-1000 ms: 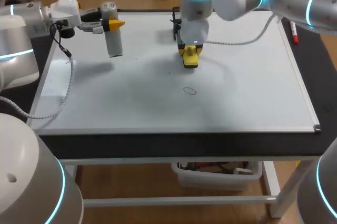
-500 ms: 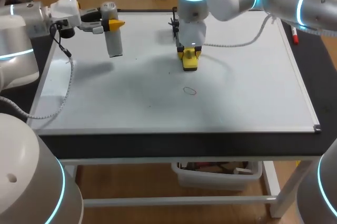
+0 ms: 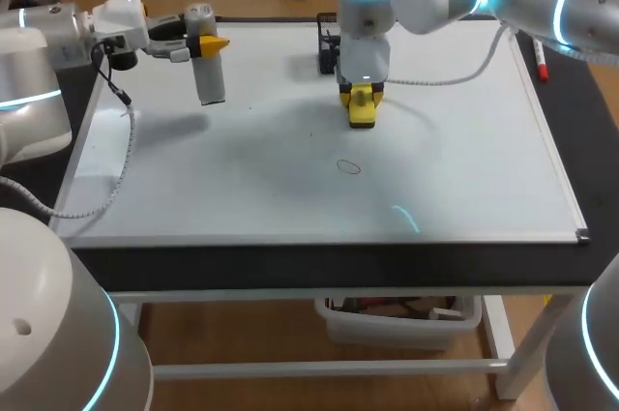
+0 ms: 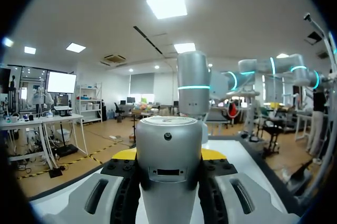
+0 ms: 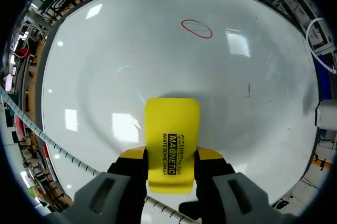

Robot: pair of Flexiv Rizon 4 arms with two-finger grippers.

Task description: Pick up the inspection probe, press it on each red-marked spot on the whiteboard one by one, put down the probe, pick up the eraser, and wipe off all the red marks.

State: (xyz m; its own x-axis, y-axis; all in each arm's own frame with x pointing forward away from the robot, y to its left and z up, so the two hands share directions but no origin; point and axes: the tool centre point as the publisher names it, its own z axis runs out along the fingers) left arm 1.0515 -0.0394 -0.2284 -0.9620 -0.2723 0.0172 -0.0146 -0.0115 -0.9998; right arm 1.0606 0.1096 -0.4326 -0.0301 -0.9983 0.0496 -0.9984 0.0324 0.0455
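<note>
Two claws each hold one thing. The left claw (image 3: 205, 44) grips the inspection probe (image 3: 209, 71), a grey tube with a round top. Its two fingers press the tube from both sides. The probe hangs straight down under this claw, up in the air over the far left part of the whiteboard (image 3: 464, 160). It does not touch the board, and its shadow lies on the white below it. In the left wrist view the probe (image 4: 168, 171) stands right between the yellow tips of the left claw (image 4: 168, 155).

The right claw (image 3: 360, 94) grips the yellow eraser (image 3: 362, 113) by its two long sides. The eraser sticks out ahead of the fingers, very low over the middle of the board. I cannot tell if it touches the board.

One red mark (image 3: 348, 167), a small ring, is on the board. In the right wrist view the red mark (image 5: 197, 29) lies well ahead of the eraser (image 5: 172, 124) and the right claw (image 5: 172, 155), with bare white between them.

A red pen (image 3: 542, 61) lies on the dark tabletop (image 3: 600, 169), just beside the board's edge and far from both claws.
</note>
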